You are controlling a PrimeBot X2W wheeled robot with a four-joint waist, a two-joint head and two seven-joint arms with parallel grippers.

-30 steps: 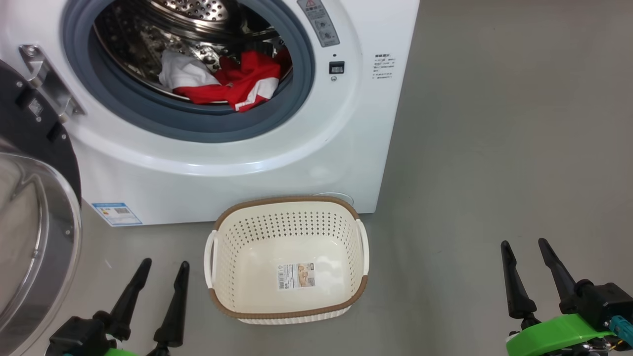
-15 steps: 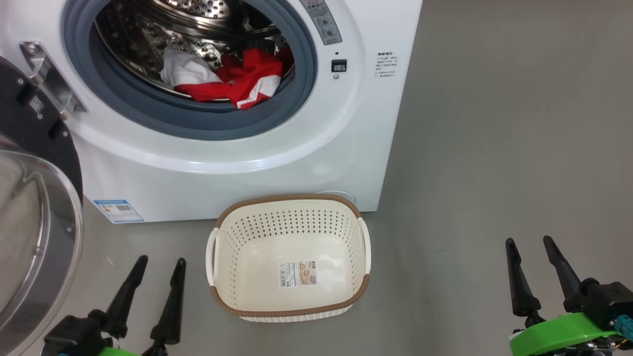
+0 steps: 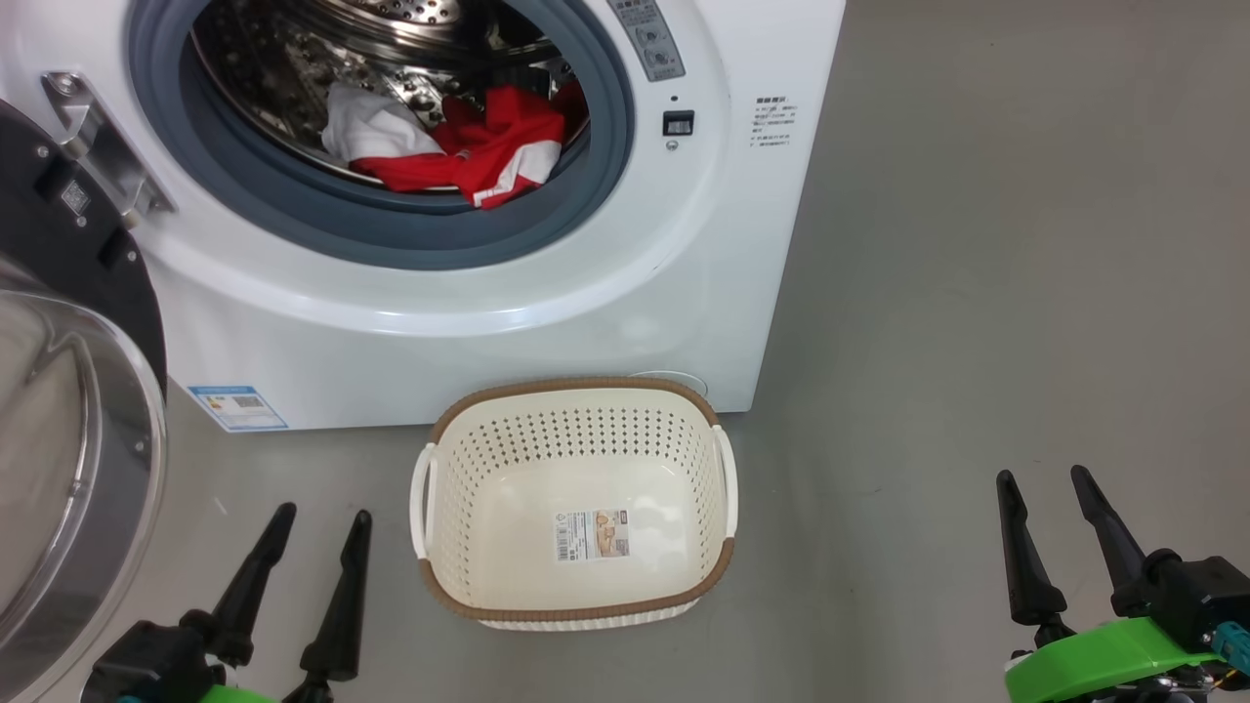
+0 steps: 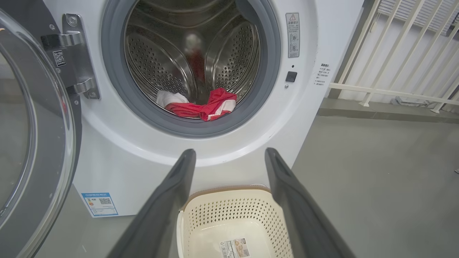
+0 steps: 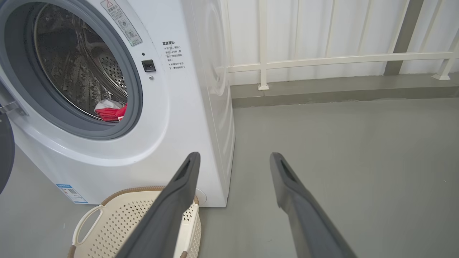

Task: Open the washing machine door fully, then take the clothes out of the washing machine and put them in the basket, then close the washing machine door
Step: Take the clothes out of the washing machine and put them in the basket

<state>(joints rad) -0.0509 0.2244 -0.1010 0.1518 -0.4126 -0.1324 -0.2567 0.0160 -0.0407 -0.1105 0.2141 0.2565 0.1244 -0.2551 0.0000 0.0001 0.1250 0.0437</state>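
Observation:
The white washing machine (image 3: 547, 293) stands with its round door (image 3: 68, 430) swung open to the left. Red and white clothes (image 3: 459, 146) lie at the front of the steel drum, also seen in the left wrist view as clothes (image 4: 202, 105) and in the right wrist view as clothes (image 5: 111, 110). The cream basket (image 3: 576, 600) sits on the floor in front of the machine with nothing but a paper label inside. My left gripper (image 3: 322, 513) hangs open left of the basket. My right gripper (image 3: 1043, 474) is open far to its right, holding nothing.
Grey floor (image 3: 977, 293) spreads to the right of the machine. A white railing (image 5: 322, 59) runs along the wall behind. The open door's glass bowl (image 4: 21, 136) bulges out close to my left arm.
The whole head view has shifted slightly, so the camera moved; the machine and basket sit a little higher and to the right. Both grippers stay open and hold nothing.

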